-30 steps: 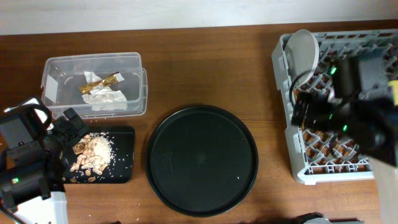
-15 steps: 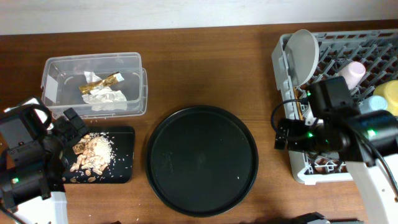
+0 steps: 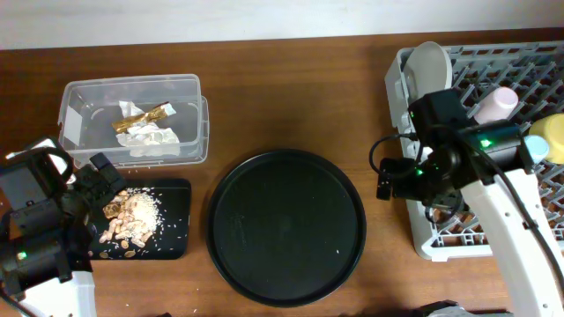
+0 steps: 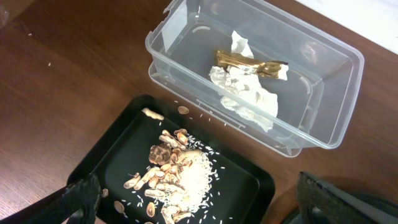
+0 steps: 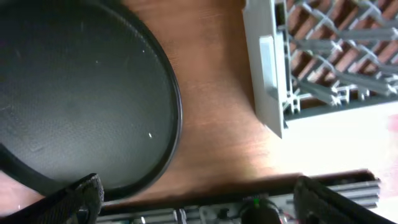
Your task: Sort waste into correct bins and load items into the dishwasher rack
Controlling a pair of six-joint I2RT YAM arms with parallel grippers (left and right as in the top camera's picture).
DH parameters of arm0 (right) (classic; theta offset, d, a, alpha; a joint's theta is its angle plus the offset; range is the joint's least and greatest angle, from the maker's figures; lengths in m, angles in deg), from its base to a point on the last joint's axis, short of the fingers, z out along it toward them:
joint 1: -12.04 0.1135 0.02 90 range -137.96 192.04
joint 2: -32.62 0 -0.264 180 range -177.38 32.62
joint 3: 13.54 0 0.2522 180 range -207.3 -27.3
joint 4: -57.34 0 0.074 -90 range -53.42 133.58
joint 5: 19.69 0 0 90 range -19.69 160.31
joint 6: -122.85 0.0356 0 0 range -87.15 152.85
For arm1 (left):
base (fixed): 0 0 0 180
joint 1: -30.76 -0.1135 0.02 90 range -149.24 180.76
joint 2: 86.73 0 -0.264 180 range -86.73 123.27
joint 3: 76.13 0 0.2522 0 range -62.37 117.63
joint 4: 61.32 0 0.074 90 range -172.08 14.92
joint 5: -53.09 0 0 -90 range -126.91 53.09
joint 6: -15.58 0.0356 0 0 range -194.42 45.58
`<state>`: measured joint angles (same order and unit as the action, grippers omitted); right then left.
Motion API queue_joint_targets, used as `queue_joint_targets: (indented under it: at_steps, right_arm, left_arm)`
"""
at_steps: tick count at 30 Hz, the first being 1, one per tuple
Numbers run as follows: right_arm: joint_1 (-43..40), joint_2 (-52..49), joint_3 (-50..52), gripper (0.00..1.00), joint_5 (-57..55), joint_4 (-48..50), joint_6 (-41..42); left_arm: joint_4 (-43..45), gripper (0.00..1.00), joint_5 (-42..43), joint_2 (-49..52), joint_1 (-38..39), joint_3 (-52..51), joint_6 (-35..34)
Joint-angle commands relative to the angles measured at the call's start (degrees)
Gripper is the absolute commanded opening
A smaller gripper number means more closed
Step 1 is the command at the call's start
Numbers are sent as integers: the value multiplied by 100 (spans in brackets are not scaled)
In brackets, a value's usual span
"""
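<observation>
The clear tub (image 3: 84, 97) at the back left holds the crumpled white napkin (image 3: 152, 141) and the gold wrapper (image 3: 144, 116); both show again, napkin (image 4: 245, 93) and wrapper (image 4: 249, 62), in the left wrist view. In front of it the shallow black tray (image 3: 176, 220) carries the food scraps (image 3: 132, 220). My left gripper (image 3: 95, 210) stands open at that tray's left end, nothing between its fingers. The grey rack (image 3: 401, 88) on the right holds the plate (image 3: 429, 70) on edge, the pink cup (image 3: 496, 104) and the yellow bowl (image 3: 551, 136). My right gripper (image 3: 398, 180) hangs open and empty at the rack's left wall. The chopsticks are out of view.
A large round black tray (image 3: 286, 224) lies in the middle, between the bins and the rack. In the right wrist view its rim (image 5: 177, 118) and the rack's corner (image 5: 273, 74) flank a strip of bare wood. The table's front edge runs close below.
My right arm has drawn left out of the rack to its left wall, uncovering the pink cup and the yellow bowl. The left arm has not moved.
</observation>
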<state>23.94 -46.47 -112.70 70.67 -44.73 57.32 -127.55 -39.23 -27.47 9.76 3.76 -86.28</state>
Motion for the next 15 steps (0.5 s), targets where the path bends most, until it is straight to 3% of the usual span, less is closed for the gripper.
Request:
queue_joint_targets:
  at_steps: [1, 15]
  right_arm:
    - [50, 105, 299, 99, 31, 409, 39]
    - [42, 3322, 4113, 99, 98, 3963, 37]
  left_arm:
    - [11, 99, 0, 4, -28, 57, -52]
    - [11, 99, 0, 4, -28, 57, -52]
